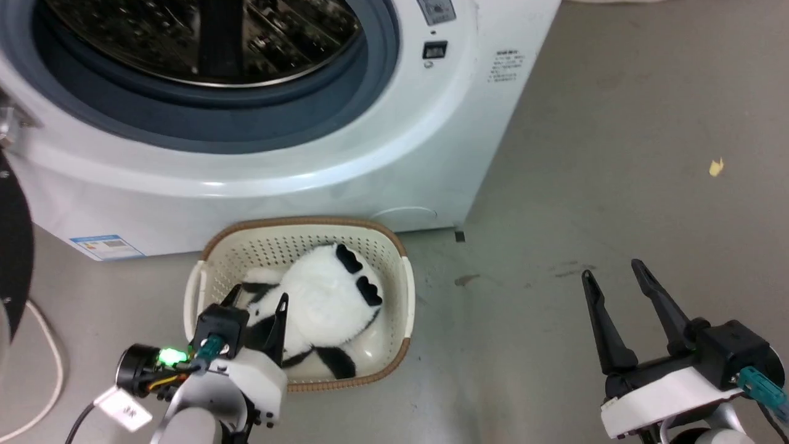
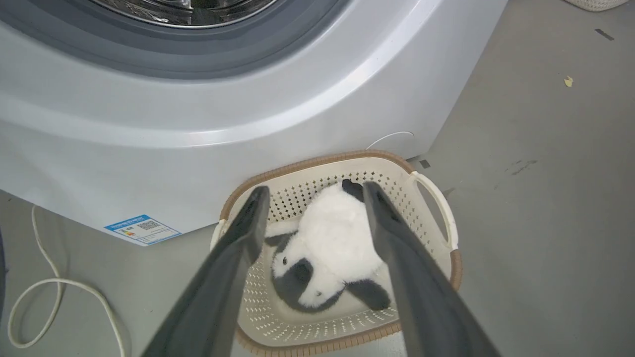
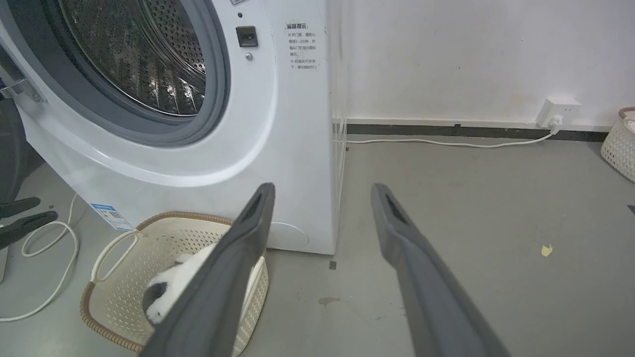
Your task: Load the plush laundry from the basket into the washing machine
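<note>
The panda plush laundry (image 1: 327,305) lies curled in the cream basket (image 1: 404,290), which stands on the floor against the front of the washing machine (image 1: 308,166). The washer's port is open, showing the steel drum (image 1: 203,37). My left gripper (image 1: 257,302) hovers open over the basket's near left corner, above the panda's head end. In the left wrist view the left gripper (image 2: 315,188) frames the panda (image 2: 332,238) between its spread fingers, above it and apart from it. My right gripper (image 1: 610,269) is open and empty over bare floor, right of the basket.
The dark rim of the open door (image 1: 12,246) stands at the far left. A white cable (image 2: 54,287) loops on the floor left of the basket. A yellow scrap (image 1: 715,166) lies on the floor to the right. Another pale basket (image 3: 620,144) and a wall socket (image 3: 558,110) are by the far wall.
</note>
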Controlling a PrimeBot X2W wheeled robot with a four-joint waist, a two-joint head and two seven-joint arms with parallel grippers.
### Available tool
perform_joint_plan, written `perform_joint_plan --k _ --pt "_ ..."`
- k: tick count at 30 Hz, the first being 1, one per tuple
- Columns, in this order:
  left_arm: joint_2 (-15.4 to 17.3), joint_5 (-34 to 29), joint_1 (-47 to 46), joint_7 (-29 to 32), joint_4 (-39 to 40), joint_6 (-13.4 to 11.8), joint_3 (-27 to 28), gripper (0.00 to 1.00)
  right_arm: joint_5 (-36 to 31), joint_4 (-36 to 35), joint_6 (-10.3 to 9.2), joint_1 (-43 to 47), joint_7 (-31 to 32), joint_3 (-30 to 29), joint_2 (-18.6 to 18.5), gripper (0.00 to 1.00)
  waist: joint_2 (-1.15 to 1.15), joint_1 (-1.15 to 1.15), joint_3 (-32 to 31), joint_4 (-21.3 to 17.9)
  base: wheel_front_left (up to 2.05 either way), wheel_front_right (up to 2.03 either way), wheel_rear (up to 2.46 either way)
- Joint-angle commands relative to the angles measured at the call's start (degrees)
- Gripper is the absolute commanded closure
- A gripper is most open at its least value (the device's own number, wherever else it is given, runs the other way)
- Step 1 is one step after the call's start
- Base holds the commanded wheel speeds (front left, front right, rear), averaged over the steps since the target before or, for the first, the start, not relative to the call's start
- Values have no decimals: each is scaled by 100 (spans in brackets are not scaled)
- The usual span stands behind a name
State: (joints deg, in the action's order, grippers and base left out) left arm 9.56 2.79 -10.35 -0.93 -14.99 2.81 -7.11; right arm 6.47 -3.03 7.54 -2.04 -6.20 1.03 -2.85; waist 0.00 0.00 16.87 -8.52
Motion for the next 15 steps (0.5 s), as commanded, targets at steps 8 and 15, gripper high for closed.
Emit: perform_joint_plan --k 8,15 --pt "292 233 -567 173 -704 95 -315 0 36 -91 -3 -217 -135 64 -2 0 0 0 428 -259 0 0 0" --pt "585 345 -965 262 -1360 137 -589 0 192 -142 -3 -275 -219 103 -2 0 0 0 795 -511 0 0 0"
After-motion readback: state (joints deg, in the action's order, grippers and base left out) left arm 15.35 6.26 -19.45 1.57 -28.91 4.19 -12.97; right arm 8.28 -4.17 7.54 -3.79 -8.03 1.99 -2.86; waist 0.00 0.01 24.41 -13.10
